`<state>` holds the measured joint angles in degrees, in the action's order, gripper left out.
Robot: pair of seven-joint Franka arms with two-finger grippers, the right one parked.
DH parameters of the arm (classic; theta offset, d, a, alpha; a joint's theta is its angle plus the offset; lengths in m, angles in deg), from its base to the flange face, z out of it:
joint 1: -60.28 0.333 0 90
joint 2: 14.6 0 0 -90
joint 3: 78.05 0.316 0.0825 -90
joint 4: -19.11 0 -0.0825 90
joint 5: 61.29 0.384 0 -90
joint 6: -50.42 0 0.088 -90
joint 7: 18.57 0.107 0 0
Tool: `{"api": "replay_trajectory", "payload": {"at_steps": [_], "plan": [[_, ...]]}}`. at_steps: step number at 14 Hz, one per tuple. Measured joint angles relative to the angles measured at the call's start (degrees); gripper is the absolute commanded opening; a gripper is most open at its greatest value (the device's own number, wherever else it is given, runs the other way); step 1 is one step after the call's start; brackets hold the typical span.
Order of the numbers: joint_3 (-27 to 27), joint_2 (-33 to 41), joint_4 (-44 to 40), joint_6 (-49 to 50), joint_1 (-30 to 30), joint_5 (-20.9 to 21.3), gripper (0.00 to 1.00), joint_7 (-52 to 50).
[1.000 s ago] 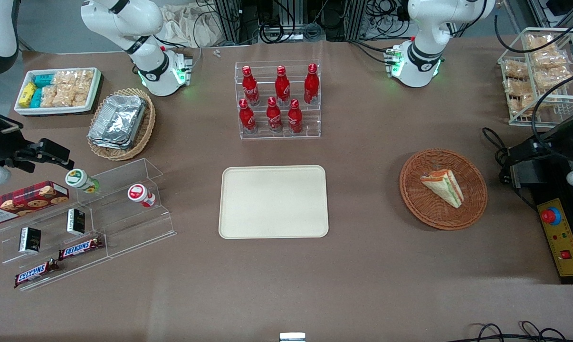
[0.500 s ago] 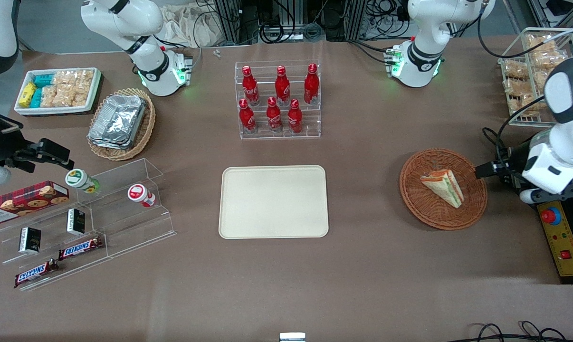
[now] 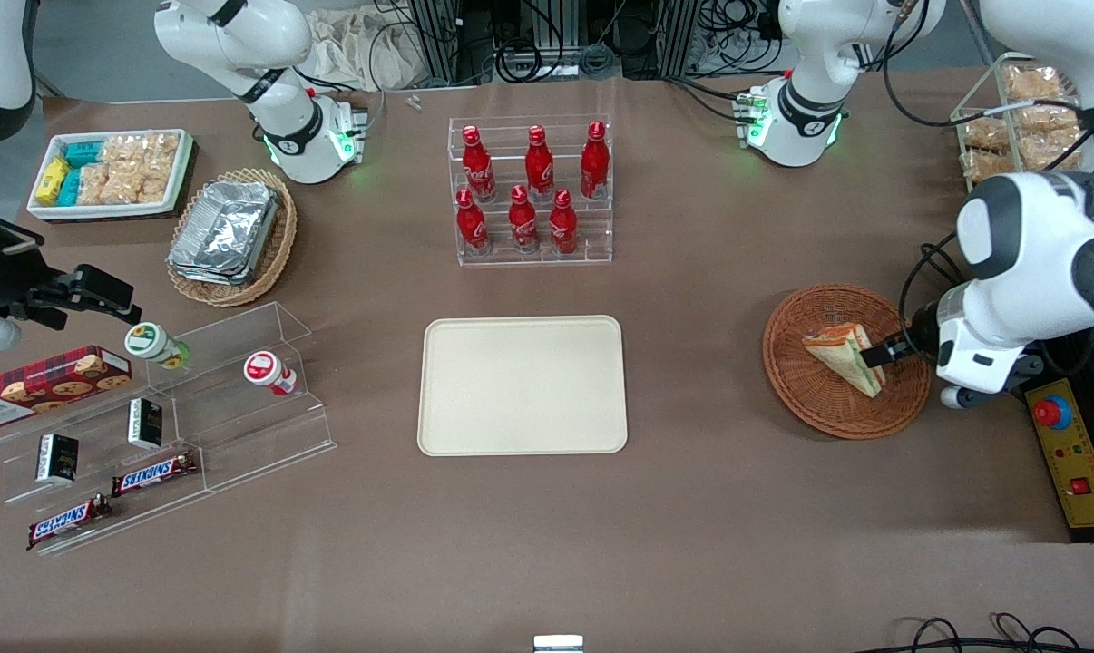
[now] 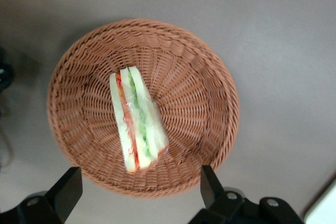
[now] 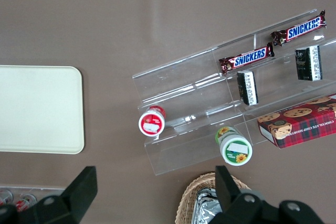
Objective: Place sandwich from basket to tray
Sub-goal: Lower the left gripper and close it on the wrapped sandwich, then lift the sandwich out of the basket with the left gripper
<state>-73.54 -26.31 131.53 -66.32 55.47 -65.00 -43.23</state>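
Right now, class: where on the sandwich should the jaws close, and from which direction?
Come straight down. The sandwich stands on edge in the basket, so close the open gripper across its narrow width, on the two bread faces, near mid-length.

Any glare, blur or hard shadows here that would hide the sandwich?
Front view: even, soft light, and the sandwich shows sharp in the basket, with the open hand at its edge. Left wrist view: mildly soft, the clear wrap gives a faint sheen, and the hand's fingers are blurred dark shapes.
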Motion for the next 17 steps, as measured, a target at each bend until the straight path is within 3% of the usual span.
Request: {"api": "replay_trajectory", "payload": {"at_steps": [5, 17], "plan": [[0.0, -1.0, 9.2, -12.1, 0.0, 0.0, 1.0, -6.5], [0.2, -5.1, 10.1, -12.3, 0.2, -2.7, 0.98, -11.4]]}}
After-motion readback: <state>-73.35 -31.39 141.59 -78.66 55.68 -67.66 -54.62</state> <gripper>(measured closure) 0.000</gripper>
